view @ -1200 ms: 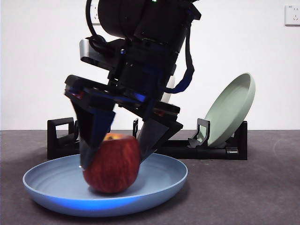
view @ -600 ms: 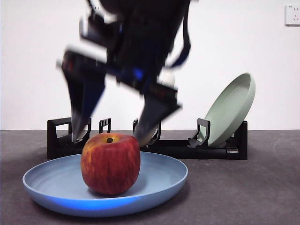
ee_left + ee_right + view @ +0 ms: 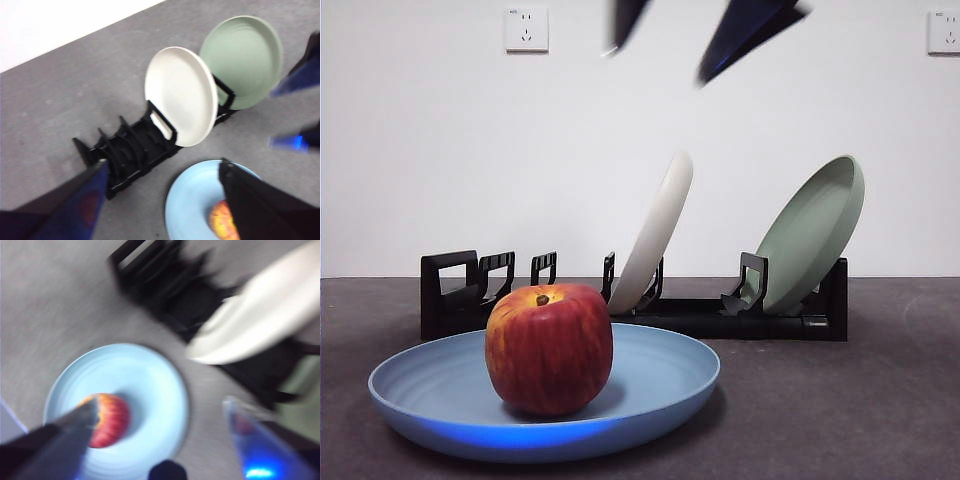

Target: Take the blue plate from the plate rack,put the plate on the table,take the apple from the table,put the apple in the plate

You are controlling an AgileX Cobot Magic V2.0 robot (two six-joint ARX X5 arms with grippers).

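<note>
While the apple [image 3: 549,348] sits upright in the middle of the blue plate [image 3: 660,385], stem up, nothing touches it. This plate lies flat on the dark grey tabletop [image 3: 840,400], in front of the black rack [image 3: 720,318]. Two plates stand tilted in the rack: a cream plate [image 3: 655,235] near its middle and a green plate [image 3: 812,235] at its right end as the front camera sees it. Slots at the rack's other end hold nothing.

High at the top edge of the front view, two dark blurred jaw tips of the right tool [image 3: 705,30] show, spread wide with nothing between them. Its wrist camera, heavily blurred, looks down on the apple [image 3: 107,419] and blue plate [image 3: 150,385] between its parted jaws, with the rack [image 3: 175,295] and cream plate [image 3: 260,315] beyond.

The left tool [image 3: 162,172] is also spread wide and holds nothing. Its camera looks down from above on the rack [image 3: 130,150], the cream plate [image 3: 181,95], the green plate [image 3: 242,57], part of the blue plate [image 3: 192,200] and a sliver of the apple [image 3: 222,225]. Blurred dark and blue parts of the right tool show at one edge of that view.
</note>
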